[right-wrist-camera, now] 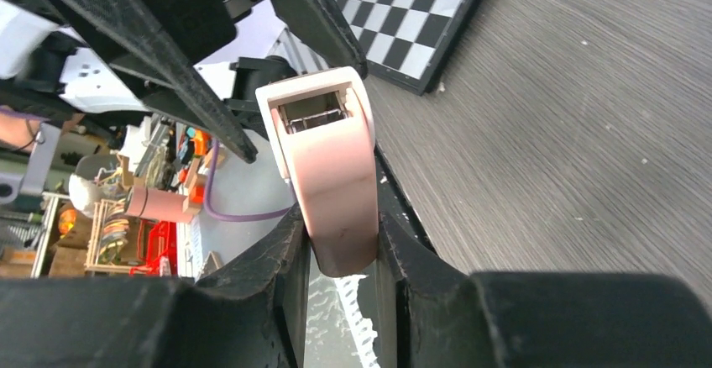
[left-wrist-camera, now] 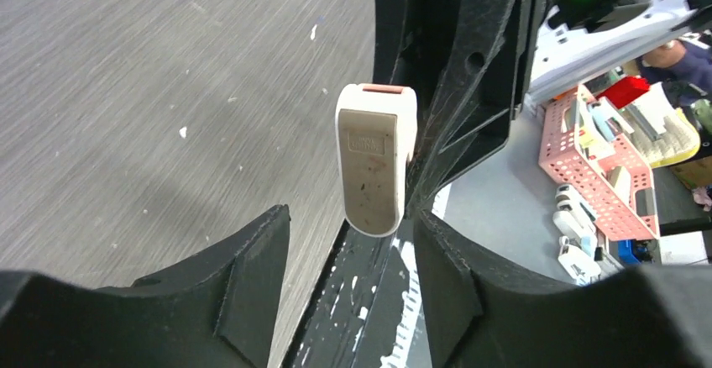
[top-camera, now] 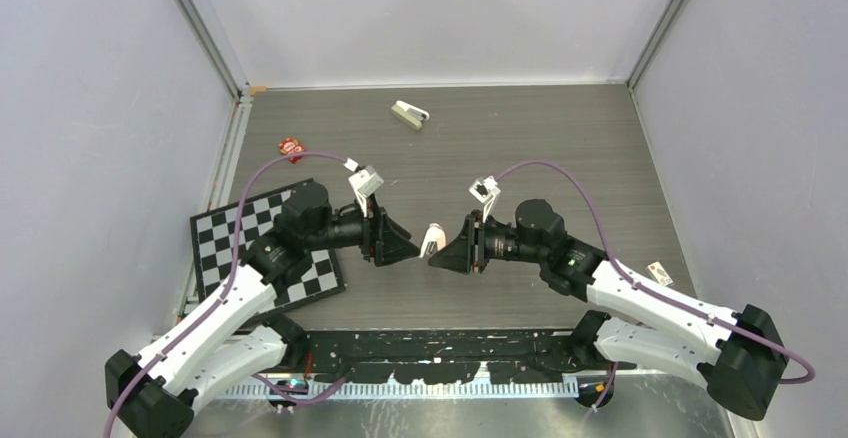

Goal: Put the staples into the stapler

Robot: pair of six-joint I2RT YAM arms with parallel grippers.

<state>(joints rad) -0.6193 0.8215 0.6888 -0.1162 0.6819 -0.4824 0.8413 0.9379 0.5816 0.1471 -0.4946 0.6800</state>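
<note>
Left arm (top-camera: 225, 308) and right arm (top-camera: 650, 303) reach in level, nose to nose. Right jaws clamp the pink object (right-wrist-camera: 332, 183); left jaws gape either side of it, not touching. Only the overhead view shows the beige stapler (top-camera: 409, 114), on the table (top-camera: 560, 148) well beyond both jaws.

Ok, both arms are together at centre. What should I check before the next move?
1. Right gripper clamped on the pink object: ok.
2. Left gripper open: ok. The object's tip sits between its fingers; whether it touches one of them: cannot tell.
3. Right item in hand: ok, the pink object is a small stapler. The beige stapler lies far back, out of both grippers.
4. Staples located: cannot tell; nothing in any view is clearly them.
5. Pink object's open end faces away from the right wrist, some metal showing inside; loaded or empty: cannot tell.
</note>
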